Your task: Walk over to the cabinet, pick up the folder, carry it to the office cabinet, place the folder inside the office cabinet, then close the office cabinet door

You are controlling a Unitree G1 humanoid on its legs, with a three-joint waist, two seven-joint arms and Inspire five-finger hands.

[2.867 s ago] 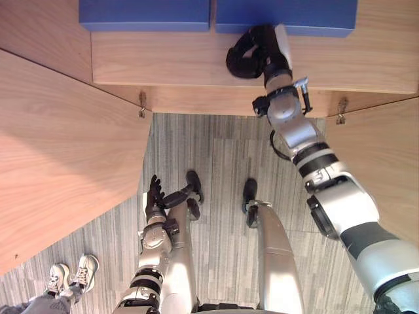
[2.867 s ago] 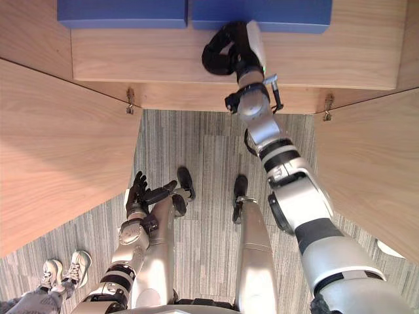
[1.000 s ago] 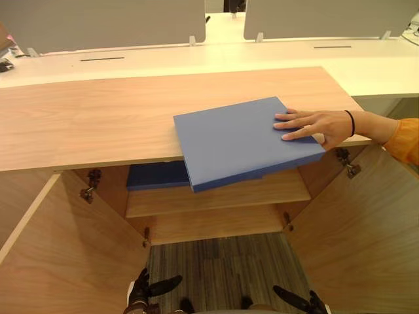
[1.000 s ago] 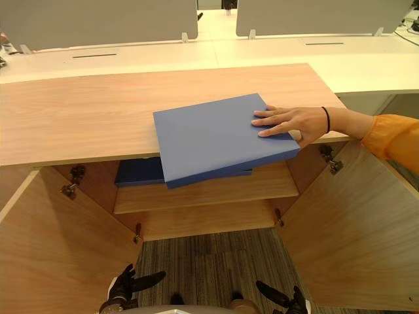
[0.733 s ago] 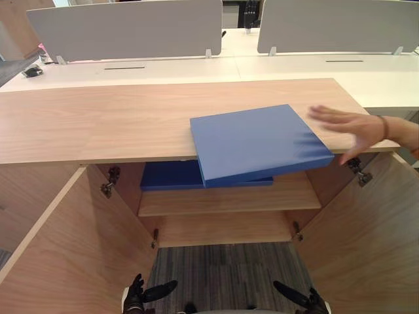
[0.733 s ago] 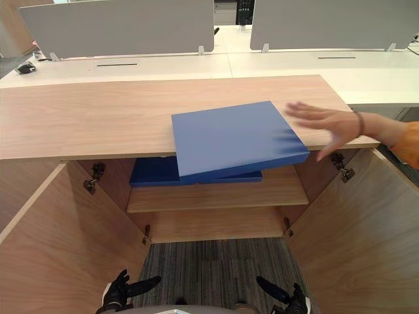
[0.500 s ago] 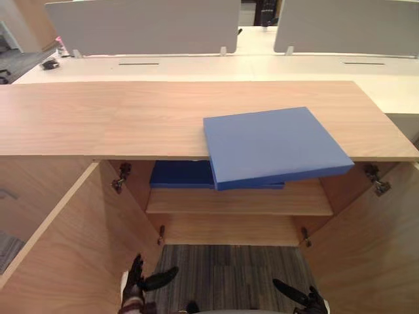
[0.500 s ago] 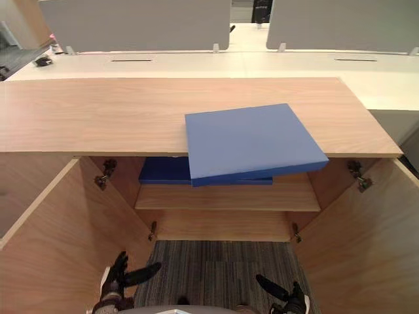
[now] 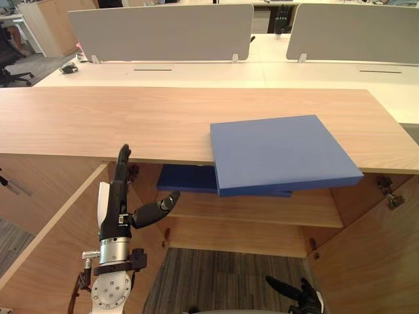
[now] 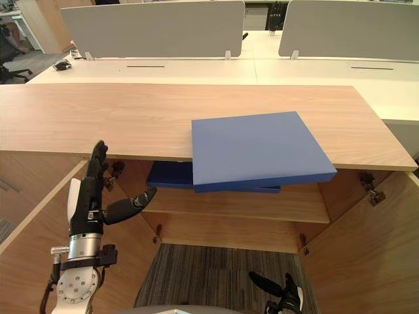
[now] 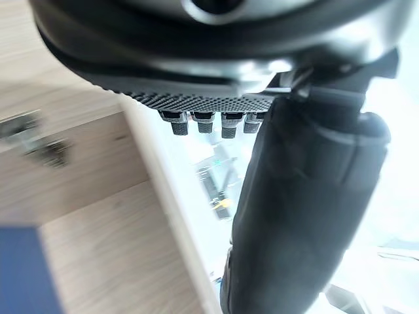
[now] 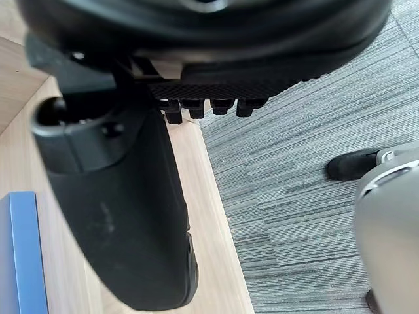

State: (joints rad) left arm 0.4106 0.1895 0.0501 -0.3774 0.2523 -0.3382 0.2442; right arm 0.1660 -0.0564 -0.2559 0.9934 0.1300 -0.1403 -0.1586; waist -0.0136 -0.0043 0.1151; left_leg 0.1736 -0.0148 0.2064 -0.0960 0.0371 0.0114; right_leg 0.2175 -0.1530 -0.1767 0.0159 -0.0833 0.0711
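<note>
A blue folder (image 9: 281, 154) lies flat on the wooden cabinet top (image 9: 131, 121), its front corner overhanging the edge above the open compartment. A darker blue folder (image 9: 186, 178) rests on the inner shelf (image 9: 262, 210) below it. My left hand (image 9: 118, 203) is raised in front of the cabinet's left side, fingers straight up and thumb out, open and empty, well left of the folder. Low by the floor hangs my right hand (image 9: 302, 294), also open with nothing in it.
Both cabinet doors stand open: the left door (image 9: 59, 248) beside my left arm, the right door (image 9: 373, 255) opposite. Behind the cabinet are white desks with grey dividers (image 9: 160, 33). Grey carpet (image 10: 209, 275) lies below.
The person's hand that rested on the folder has pulled away to the right and gone. My left hand has risen from floor level to cabinet height. The camera has tilted up.
</note>
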